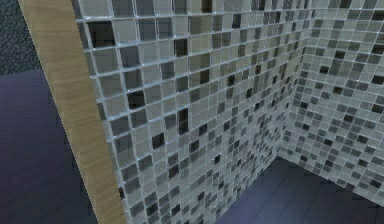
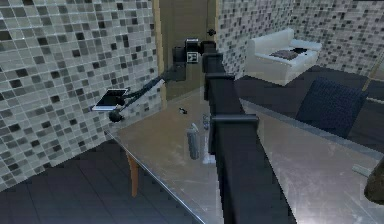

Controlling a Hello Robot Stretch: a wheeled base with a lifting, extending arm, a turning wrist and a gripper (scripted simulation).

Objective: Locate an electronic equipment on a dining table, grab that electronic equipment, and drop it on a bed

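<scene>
Flat dark pale-edged device (image 2: 110,98) in air, beyond dining table (image 2: 165,135) corner.

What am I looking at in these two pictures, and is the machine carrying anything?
It is a wheeled robot with one long arm, the dark bar. The forward view looks ahead from the robot at a mosaic-tiled wall. The arm side view looks out sideways over a glossy table. On it stand a grey container and a small dark thing. At the arm's end the gripper holds a small flat device, clear of the table. A white bed or sofa stands beyond.
</scene>
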